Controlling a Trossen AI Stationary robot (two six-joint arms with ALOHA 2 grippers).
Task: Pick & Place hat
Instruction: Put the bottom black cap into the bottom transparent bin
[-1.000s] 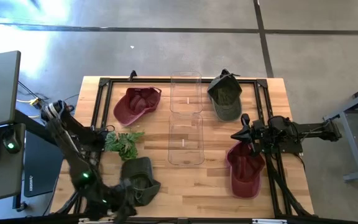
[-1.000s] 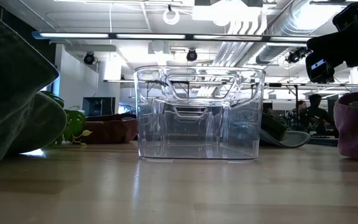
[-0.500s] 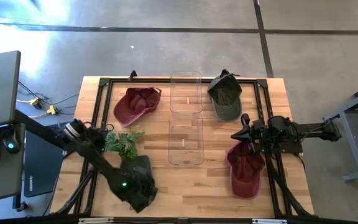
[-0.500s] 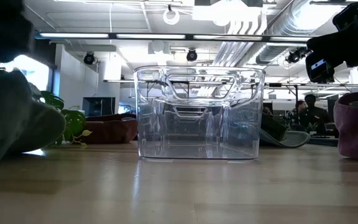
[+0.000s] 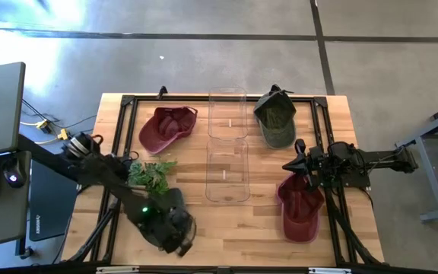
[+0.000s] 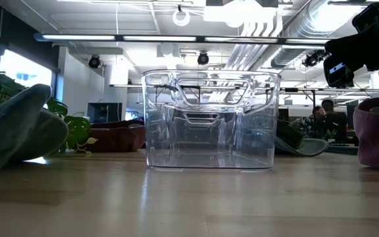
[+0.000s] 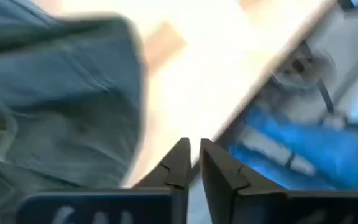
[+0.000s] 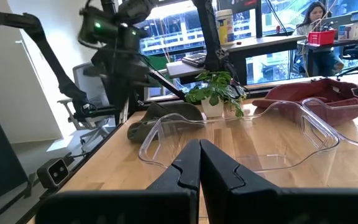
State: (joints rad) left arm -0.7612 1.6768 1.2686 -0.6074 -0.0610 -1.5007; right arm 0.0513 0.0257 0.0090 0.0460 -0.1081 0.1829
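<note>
A dark green hat (image 5: 169, 214) lies on the table's near left part, open side up; it also fills the left of the low view (image 6: 18, 131) and of the left wrist view (image 7: 48, 106). My left gripper (image 5: 181, 242) (image 7: 194, 163) is shut at the hat's near right edge, by the table's near edge, its fingers pointing past the hat and touching nothing that I can see. My right gripper (image 5: 298, 163) (image 8: 199, 158) is shut and waits above the far end of a maroon hat (image 5: 300, 207) lying open side up on the right.
Two clear bins (image 5: 226, 114) (image 5: 226, 172) stand in the table's middle. Another maroon hat (image 5: 167, 128) lies far left, and another green hat (image 5: 274, 118) far right. A small plant (image 5: 150, 173) stands just beyond the near green hat. A person sits in the room behind (image 8: 316, 12).
My left arm has moved down and a little to the right, bringing its gripper to the green hat's near right side. The green hat has left the top left of the low view. The hat has come down onto the table.
</note>
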